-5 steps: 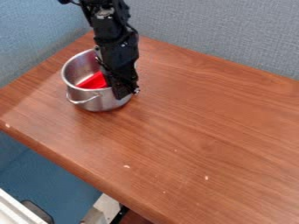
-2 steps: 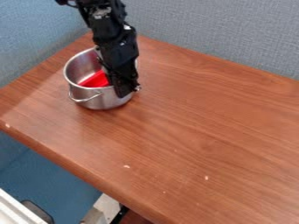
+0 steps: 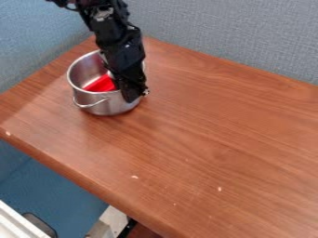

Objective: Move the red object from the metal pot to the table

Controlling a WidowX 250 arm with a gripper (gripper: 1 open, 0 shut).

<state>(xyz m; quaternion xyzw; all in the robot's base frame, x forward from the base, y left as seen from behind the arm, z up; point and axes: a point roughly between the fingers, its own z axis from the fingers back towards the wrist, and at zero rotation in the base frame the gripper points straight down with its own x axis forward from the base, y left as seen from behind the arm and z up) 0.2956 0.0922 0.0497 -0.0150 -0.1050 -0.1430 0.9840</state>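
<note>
No legible text, label, brand mark, number or sign found on any surface in view. The desk carries only wood grain and a few pale specks; the metal pot shows bare steel, unmarked.

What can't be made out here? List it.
- Gripper fingertips: down inside the pot, hidden by the arm's own dark body; any hold on the red object is not visible.
- Red object: partly covered by the arm and the pot wall.
- Table: its far corner is hidden behind the arm; the others are cut off by the picture's edges.
</note>
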